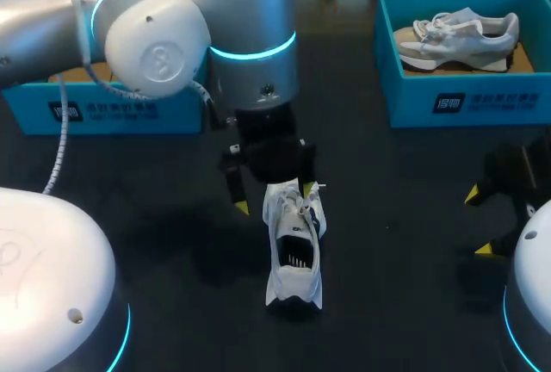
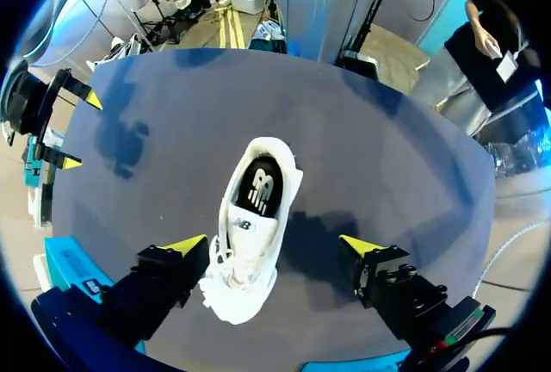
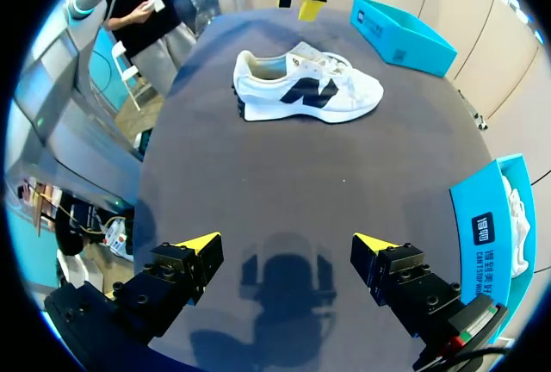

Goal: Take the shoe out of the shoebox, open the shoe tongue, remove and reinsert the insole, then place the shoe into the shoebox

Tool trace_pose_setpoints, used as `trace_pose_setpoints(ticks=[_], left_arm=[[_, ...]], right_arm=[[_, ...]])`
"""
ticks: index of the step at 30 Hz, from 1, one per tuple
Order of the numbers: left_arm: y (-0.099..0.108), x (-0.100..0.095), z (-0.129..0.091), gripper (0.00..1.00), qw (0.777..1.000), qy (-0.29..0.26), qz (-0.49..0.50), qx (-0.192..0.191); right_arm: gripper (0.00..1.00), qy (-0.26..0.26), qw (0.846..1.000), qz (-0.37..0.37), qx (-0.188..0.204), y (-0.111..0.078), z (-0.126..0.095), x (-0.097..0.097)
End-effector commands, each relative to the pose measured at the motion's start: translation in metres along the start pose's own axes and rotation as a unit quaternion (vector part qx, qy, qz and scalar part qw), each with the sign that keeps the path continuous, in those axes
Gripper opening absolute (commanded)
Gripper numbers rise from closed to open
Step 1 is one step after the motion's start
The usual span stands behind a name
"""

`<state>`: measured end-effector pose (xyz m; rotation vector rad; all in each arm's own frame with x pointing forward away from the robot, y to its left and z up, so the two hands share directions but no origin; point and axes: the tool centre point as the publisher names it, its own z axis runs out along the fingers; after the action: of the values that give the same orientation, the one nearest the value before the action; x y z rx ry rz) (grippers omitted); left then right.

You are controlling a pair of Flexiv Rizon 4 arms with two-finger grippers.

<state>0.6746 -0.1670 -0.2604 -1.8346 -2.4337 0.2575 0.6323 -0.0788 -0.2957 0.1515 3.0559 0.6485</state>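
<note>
Left tool [image 2: 274, 244]: yellow-tipped fingers apart, hanging over the toe end of the white lace-up sneaker [image 2: 254, 217]. The toe lies between the fingers, close by one and clear of the other. Sneaker stands on its sole on the dark table [image 1: 387, 243], heel pointing away from the tool. Blue cardboard shoebox [image 1: 103, 109] sits beside and behind this tool.

Right tool [image 3: 287, 243]: fingers apart over bare table, sneaker well ahead. Second blue shoebox [image 1: 465, 101] off to its side, holding a grey-white sneaker [image 1: 456, 32].
</note>
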Motion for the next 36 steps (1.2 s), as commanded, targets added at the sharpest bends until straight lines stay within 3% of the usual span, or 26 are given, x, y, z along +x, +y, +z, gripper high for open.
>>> trace_pose_setpoints(ticks=[1, 3, 9, 11, 22, 27, 30, 36], left_arm=[[0.001, -0.002, 0.001, 1.0, 1.0, 0.002, 0.0, 0.0], [-0.004, -0.001, 0.004, 1.0, 0.999, 0.011, -0.033, 0.025], [-0.031, 0.015, 0.0, 1.0, 0.984, -0.019, -0.172, 0.036], [-0.047, 0.02, -0.002, 1.0, 0.959, -0.037, -0.283, 0.0], [-0.047, 0.02, -0.002, 1.0, 0.959, -0.037, -0.283, 0.0], [-0.061, 0.011, 0.015, 1.0, 0.92, -0.018, -0.392, 0.002], [-0.072, 0.011, 0.018, 1.0, 0.902, -0.036, -0.43, -0.006], [-0.085, 0.011, 0.024, 1.0, 0.886, -0.053, -0.461, 0.002]], right_arm=[[1.0, -0.001, 1.0, 0.0, 0.001, 0.0, 0.0, 0.001], [1.0, -0.001, 1.0, 0.0, 0.001, 0.0, 0.0, 0.001], [1.0, -0.001, 1.0, 0.0, 0.001, 0.0, 0.0, 0.001], [1.0, -0.001, 1.0, 0.0, 0.001, 0.0, 0.0, 0.001], [1.0, -0.001, 1.0, 0.0, 0.001, 0.0, 0.0, 0.001], [1.0, -0.001, 1.0, 0.0, 0.001, 0.0, 0.0, 0.001], [1.0, -0.001, 1.0, 0.0, 0.001, 0.0, 0.0, 0.001], [1.0, -0.001, 1.0, 0.0, 0.001, 0.0, 0.0, 0.001]])
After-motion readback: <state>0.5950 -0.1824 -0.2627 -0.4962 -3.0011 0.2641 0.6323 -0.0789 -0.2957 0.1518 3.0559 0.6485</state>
